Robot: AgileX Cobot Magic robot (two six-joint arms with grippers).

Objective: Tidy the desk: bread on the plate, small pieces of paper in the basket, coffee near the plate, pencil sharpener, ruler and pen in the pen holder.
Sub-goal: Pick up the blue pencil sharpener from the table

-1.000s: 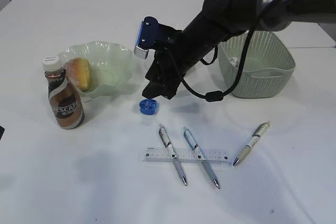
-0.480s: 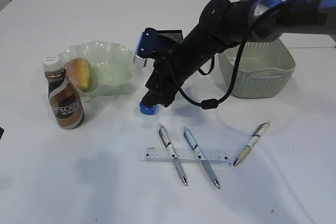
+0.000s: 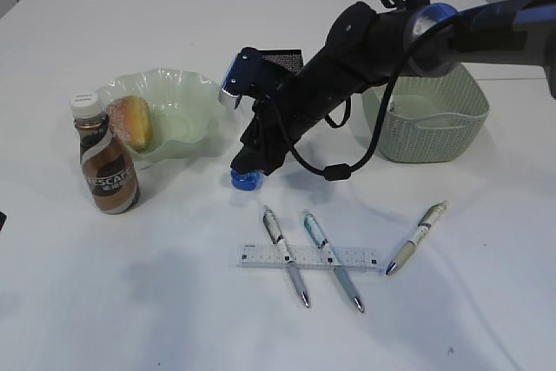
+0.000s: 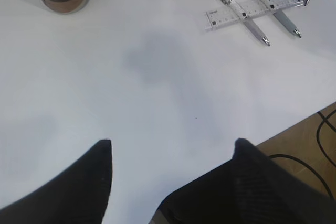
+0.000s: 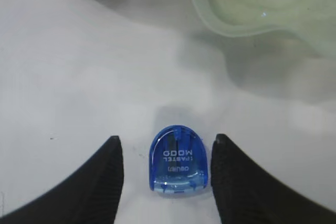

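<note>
Now right tool (image 5: 165,174) straddles blue pencil sharpener (image 5: 177,167) mid-tabletop, fingers apart, nothing clamped. Left tool (image 4: 170,148) apart, idle near front edge. Risk: smooth rounded shell may squirt out during closing.

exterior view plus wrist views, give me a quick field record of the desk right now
right pincer: open, jaws either side of the blue translucent plastic pencil sharpener, not closed on it
left pincer: open, above bare white table
bread roll: in the pale green wavy-edged plate
brown coffee bottle: upright beside plate
clear ruler: under two pens
green woven basket: right of arm
</note>
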